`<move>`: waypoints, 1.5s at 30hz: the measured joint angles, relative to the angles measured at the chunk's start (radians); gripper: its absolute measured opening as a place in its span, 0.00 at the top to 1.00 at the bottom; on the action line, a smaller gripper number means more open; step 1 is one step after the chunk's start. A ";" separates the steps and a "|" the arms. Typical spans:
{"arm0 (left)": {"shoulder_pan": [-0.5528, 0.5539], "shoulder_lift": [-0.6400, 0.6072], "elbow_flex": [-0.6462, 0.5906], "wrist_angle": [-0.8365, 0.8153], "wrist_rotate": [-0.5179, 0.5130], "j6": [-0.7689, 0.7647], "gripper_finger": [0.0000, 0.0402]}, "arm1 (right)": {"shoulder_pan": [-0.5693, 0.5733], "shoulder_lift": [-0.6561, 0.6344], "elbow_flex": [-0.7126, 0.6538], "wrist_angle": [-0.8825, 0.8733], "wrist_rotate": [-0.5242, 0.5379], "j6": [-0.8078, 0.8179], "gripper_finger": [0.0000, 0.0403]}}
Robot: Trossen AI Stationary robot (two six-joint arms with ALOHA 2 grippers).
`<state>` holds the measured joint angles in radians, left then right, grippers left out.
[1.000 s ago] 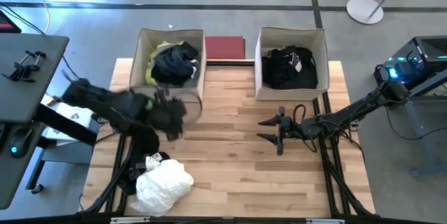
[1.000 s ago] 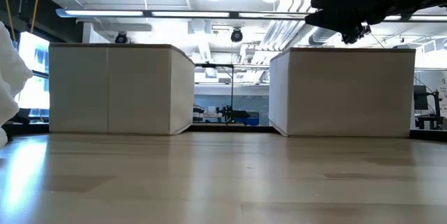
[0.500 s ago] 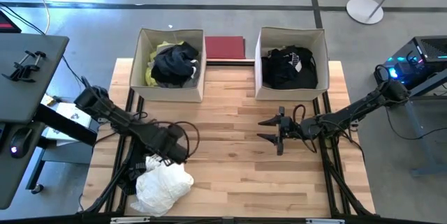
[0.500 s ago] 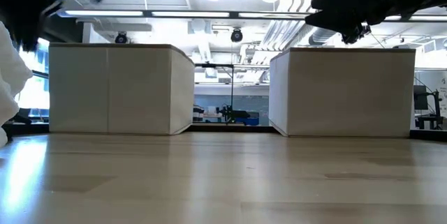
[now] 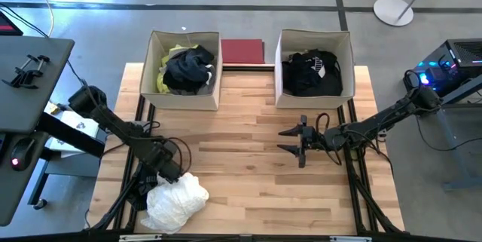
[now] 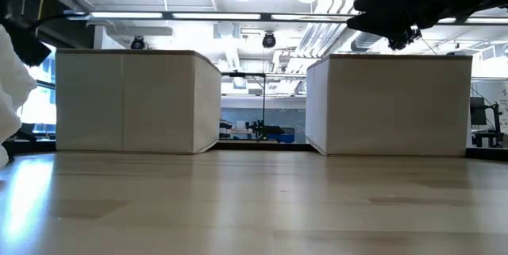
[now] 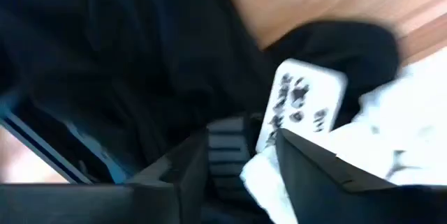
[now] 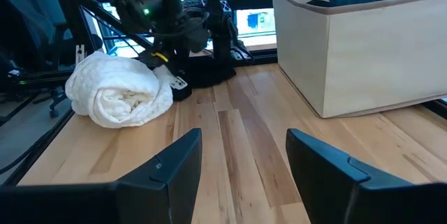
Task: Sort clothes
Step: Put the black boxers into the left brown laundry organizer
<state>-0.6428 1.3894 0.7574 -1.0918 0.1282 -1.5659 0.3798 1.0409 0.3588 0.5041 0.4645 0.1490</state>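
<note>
A white garment (image 5: 177, 200) lies bunched at the table's near left, on a black garment (image 5: 143, 194); both also show in the right wrist view, white (image 8: 119, 97) and black (image 8: 209, 74). My left gripper (image 5: 167, 171) is open, right over this pile's far side. In the left wrist view its gap (image 7: 241, 175) frames white cloth, beside a white printed label (image 7: 300, 112) and black cloth (image 7: 105, 63). My right gripper (image 5: 290, 141) is open and empty above the table's middle right. Other clothes lie in the two beige boxes. My left gripper comes at the pile slanting down from the table's far left. Its open fingers (image 7: 314, 168) stand on either side of white cloth next to the label. I cannot tell whether they touch the cloth.
The left beige box (image 5: 184, 100) holds a dark garment on a neon yellow one. The right box (image 5: 312, 100) holds black clothes with white print. A dark red board (image 5: 242, 50) lies between them at the far edge. Bare wood lies between the boxes and the near edge.
My left gripper has swung from beside the left box's near side toward the table's near left corner and down to the pile of white and black cloth. The right arm has kept still.
</note>
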 joint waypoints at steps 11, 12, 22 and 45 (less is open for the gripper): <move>-0.035 0.014 -0.198 0.288 0.099 -0.067 0.42 | 0.000 0.000 0.000 0.010 -0.001 0.001 0.51; -0.035 0.017 -0.203 0.297 0.106 -0.051 0.43 | 0.000 0.000 0.000 0.009 -0.001 0.001 0.51; -0.032 0.026 -0.163 0.301 -0.045 0.083 0.94 | 0.000 0.000 0.000 0.009 0.000 0.000 0.51; 0.107 0.024 0.704 -0.479 -1.044 0.341 1.00 | 0.000 0.000 0.000 0.032 0.005 -0.016 0.51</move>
<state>-0.5353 1.4131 1.4613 -1.5711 -0.9158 -1.2254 0.3798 1.0408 0.3584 0.5362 0.4698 0.1326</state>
